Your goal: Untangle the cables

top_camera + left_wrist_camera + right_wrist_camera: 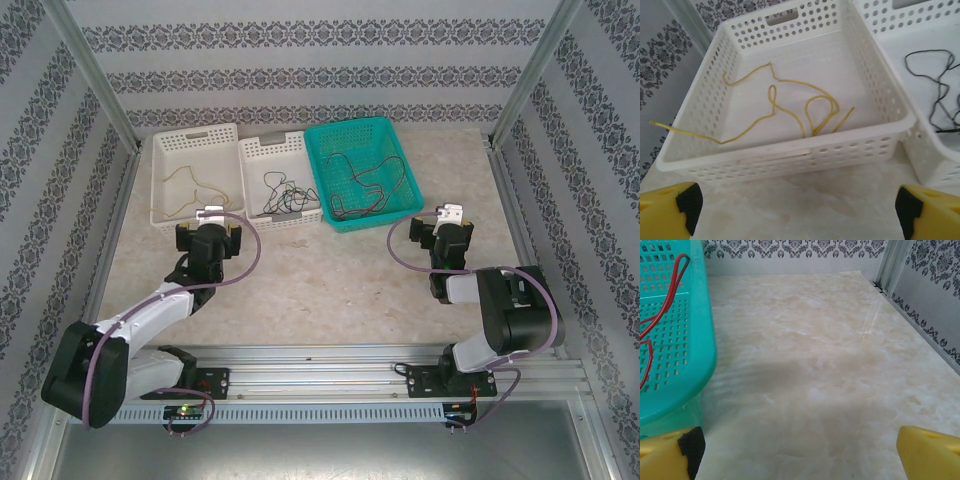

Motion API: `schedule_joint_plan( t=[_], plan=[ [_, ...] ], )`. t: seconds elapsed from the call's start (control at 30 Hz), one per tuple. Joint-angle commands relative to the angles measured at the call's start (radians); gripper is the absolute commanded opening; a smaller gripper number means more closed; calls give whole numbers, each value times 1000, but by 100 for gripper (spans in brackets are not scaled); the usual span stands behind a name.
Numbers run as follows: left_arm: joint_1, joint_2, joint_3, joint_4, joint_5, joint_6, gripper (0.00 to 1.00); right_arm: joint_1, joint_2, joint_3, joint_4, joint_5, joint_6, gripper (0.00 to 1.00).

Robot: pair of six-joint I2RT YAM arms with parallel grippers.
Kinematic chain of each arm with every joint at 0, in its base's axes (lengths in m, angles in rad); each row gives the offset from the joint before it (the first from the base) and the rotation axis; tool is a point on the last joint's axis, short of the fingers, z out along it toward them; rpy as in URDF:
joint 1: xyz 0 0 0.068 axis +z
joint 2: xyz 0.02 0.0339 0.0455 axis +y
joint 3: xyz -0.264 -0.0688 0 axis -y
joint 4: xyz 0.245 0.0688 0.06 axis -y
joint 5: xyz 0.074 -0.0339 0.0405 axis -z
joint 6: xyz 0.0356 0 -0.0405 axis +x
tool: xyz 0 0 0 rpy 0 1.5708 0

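Your right gripper (pixel 800 457) stands wide open, its yellow fingertips (pixel 665 455) at the bottom corners, with only bare marbled table (pixel 815 365) between them. At your left sits the teal basket (pixel 702 330), with a red cable (pixel 674 287) looping inside it. A patterned wall (pixel 790 247) runs behind.

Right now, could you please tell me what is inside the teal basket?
Tangled red and dark cables lie in the teal basket; which strands run underneath at crossings is unclear.
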Motion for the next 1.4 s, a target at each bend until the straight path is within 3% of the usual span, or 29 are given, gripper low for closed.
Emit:
schedule_joint_plan(
  t=[0.0,0.1,0.2,0.47,0.77,0.97,1.1,1.37],
  plan=[
    [20,55,-68,154,6,62,100,6,-5,5,36,12,-12,98],
    [92,66,-109,268,100,3,100,6,-5,5,36,12,-11,98],
    [159,124,-91,288,115,-38,100,5,-5,5,36,12,-13,98],
    [321,215,-75,424,333,-72,100,6,-5,6,36,10,-11,98],
    [325,406,-71,610,458,-5,100,7,-5,6,36,10,-10,98],
    [322,415,-73,629,449,0,100,6,-4,5,38,10,-11,98],
    [319,413,-103,687,384,-23,100,-2,-5,10,27,-5,-6,98],
    [318,413,-94,671,395,-18,100,-9,-6,11,22,-19,-2,98]
  ],
)
